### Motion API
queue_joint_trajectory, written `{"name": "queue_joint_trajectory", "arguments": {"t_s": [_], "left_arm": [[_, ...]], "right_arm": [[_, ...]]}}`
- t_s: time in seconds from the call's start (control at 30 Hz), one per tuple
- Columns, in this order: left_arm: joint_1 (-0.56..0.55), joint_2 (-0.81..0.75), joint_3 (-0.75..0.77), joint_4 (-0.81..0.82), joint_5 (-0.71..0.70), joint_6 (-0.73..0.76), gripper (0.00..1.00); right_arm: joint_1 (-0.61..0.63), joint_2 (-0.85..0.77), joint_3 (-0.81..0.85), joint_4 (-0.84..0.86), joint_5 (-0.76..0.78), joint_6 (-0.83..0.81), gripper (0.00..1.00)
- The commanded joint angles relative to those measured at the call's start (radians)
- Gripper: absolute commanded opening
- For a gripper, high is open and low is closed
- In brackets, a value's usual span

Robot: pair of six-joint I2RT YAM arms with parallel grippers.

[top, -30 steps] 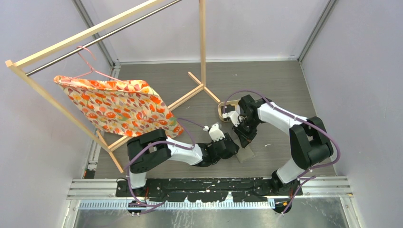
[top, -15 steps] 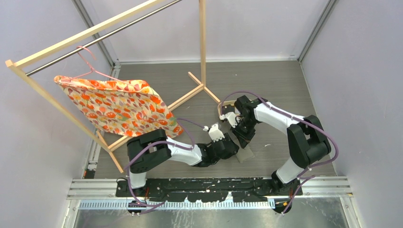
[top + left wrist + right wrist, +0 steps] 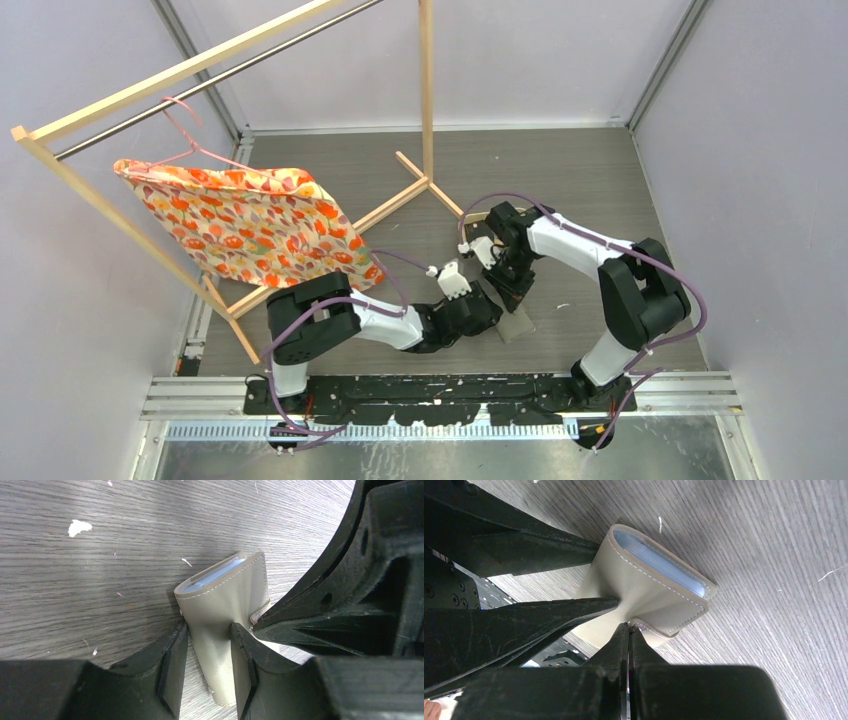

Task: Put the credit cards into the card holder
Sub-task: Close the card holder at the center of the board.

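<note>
The card holder (image 3: 225, 610) is a grey-taupe folded wallet lying on the wood-grain table, also seen in the top view (image 3: 517, 326) and the right wrist view (image 3: 644, 590). Pale bluish edges of credit cards (image 3: 659, 562) show inside its fold (image 3: 212, 575). My left gripper (image 3: 207, 672) is shut on the card holder's near end, one finger on its top face, the other beside its folded edge. My right gripper (image 3: 628, 630) is shut, its tips pressed against the small flap at the wallet's edge. In the top view both grippers meet over the card holder, the left (image 3: 492, 312) from the left and the right (image 3: 510, 292) from behind.
A wooden clothes rack (image 3: 428, 120) stands at the back left, with an orange floral cloth (image 3: 250, 225) on a pink hanger. Its foot bars (image 3: 425, 180) reach toward my right arm. A bit of light-wood tray rim (image 3: 470, 218) peeks out behind the right wrist.
My right arm has shifted slightly left as its gripper turned a little at the wallet. The left arm and the card holder have stayed in place.
</note>
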Motion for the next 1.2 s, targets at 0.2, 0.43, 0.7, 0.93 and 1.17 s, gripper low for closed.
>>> {"name": "queue_joint_trajectory", "arguments": {"t_s": [0.2, 0.43, 0.7, 0.93, 1.17], "left_arm": [[0.006, -0.043, -0.040, 0.064, 0.000, 0.031, 0.38], [0.007, -0.056, -0.067, 0.115, 0.009, 0.053, 0.38], [0.007, -0.079, -0.092, 0.168, 0.037, 0.106, 0.38], [0.006, -0.113, -0.147, 0.267, 0.103, 0.183, 0.38], [0.007, -0.148, -0.198, 0.348, 0.165, 0.249, 0.38]], "right_arm": [[0.062, 0.107, -0.099, 0.100, 0.049, 0.016, 0.01], [0.076, 0.102, -0.122, 0.124, 0.094, 0.026, 0.01], [0.107, 0.087, -0.141, 0.142, 0.129, 0.035, 0.01], [0.150, 0.087, -0.147, 0.150, 0.163, 0.039, 0.01], [0.156, 0.092, -0.134, 0.141, 0.159, 0.041, 0.08]]}}
